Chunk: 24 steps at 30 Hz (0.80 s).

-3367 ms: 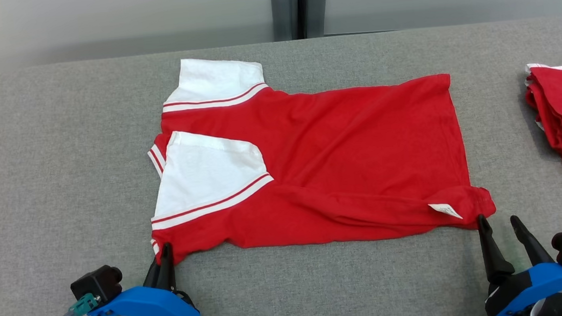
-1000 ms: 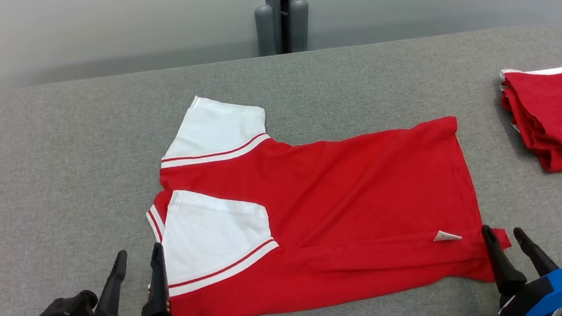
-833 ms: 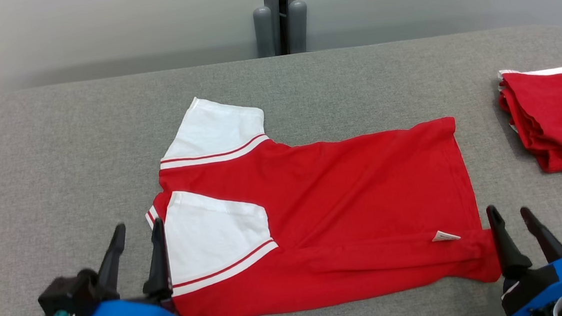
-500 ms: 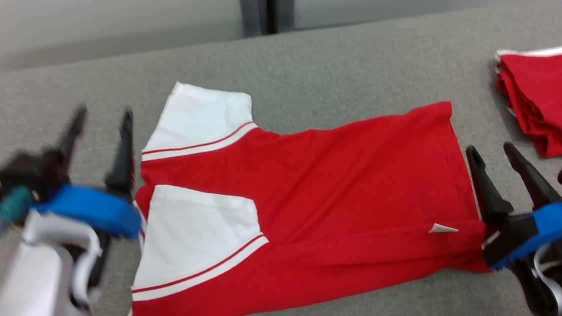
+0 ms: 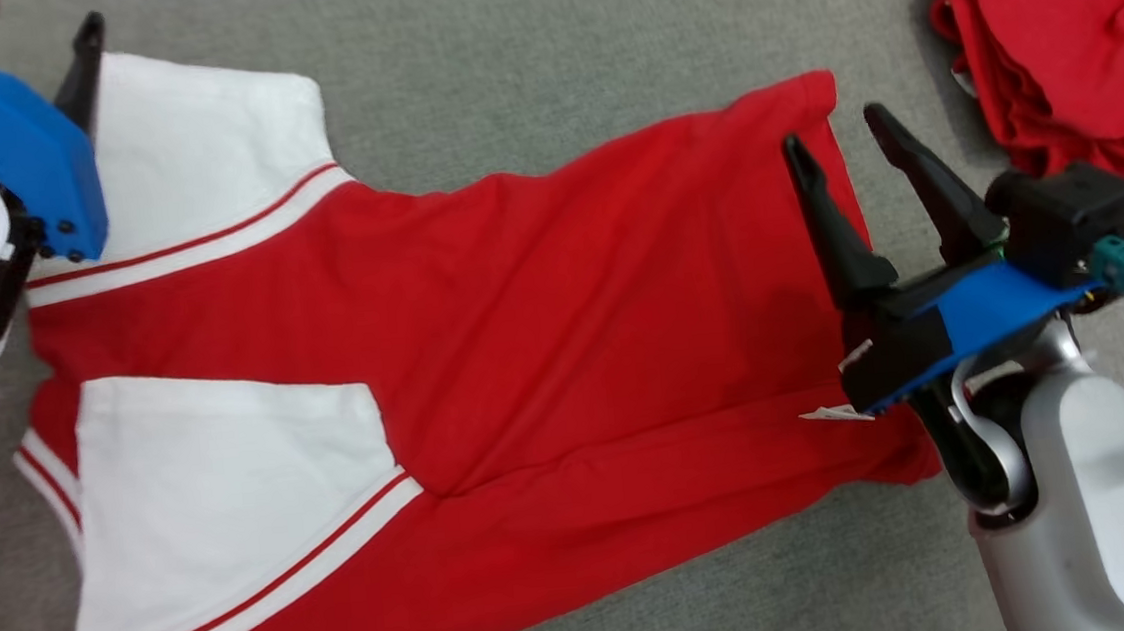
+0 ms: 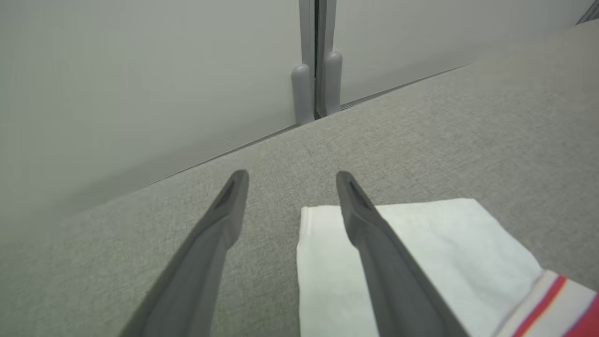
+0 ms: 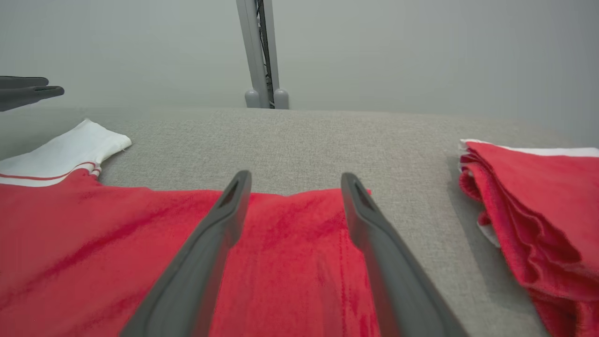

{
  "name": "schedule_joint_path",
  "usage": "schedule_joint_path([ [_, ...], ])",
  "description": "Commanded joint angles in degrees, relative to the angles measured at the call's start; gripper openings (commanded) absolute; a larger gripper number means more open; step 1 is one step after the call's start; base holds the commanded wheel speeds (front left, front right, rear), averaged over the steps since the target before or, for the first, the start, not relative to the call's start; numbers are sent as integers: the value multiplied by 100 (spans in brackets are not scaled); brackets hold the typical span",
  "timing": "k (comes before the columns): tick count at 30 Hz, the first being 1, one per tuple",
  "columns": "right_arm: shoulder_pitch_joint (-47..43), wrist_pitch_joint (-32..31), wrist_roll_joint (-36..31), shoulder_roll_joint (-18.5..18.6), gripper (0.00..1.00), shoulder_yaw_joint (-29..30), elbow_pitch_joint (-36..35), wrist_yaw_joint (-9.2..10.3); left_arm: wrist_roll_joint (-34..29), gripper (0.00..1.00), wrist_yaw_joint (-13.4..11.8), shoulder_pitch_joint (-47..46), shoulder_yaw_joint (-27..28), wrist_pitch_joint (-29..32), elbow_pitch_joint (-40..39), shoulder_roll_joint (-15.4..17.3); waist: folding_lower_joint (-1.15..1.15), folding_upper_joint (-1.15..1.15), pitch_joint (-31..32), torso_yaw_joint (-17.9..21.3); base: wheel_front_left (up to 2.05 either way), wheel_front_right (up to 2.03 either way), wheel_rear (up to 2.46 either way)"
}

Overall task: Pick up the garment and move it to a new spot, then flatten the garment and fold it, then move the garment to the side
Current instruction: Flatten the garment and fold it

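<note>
broadly, we judge the task about halfway: the garment [image 5: 521, 309] lies spread and mostly flat in the middle of the grey bench [image 5: 520, 38], and its near long edge looks already turned in, with the near white sleeve [image 5: 234, 482] lying on top of the red cloth. what we think is left is the matching fold of the far edge, the fold across, and the move to the side, perhaps toward the pile of red clothes [image 5: 1062, 45] at the right. the garment's long axis runs left to right across the bench, with the sleeves and neck end toward our left and the hem [image 5: 821, 104] toward our right. our left hand [image 6: 291, 178] is spread wide and holds nothing; its fingers straddle the outer edge of the far sleeve [image 5: 196, 124], one over white cloth, one over bare bench. our right hand [image 5: 835, 131] is equally wide and empty, poised over the far hem corner; whether either touches the cloth we cannot tell
</note>
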<state>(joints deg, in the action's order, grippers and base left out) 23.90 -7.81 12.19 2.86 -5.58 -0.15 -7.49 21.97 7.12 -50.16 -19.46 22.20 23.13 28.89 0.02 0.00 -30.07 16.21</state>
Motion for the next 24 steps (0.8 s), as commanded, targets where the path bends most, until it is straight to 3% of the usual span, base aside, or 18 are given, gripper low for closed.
schedule_joint_path([
  [1,212,85,-142,7,100,-53,58,0,30,100,41,-156,-98,127,131,108,-2,0,-141,59,0,0,0],
  [11,667,301,-109,7,100,-295,372,0,595,100,37,-300,-700,1070,327,503,-2,0,-395,240,0,0,0],
  [13,724,308,-90,7,100,-295,419,0,797,44,39,-254,-869,1205,241,506,-2,0,-392,239,0,0,0],
  [15,810,254,-109,7,100,-249,505,0,953,0,39,-261,-967,1237,139,521,-2,0,-392,226,0,0,0],
  [24,1460,-280,-453,369,100,398,1586,0,1104,0,37,-539,-1297,541,-139,401,-2,0,-228,-121,0,0,0],
])
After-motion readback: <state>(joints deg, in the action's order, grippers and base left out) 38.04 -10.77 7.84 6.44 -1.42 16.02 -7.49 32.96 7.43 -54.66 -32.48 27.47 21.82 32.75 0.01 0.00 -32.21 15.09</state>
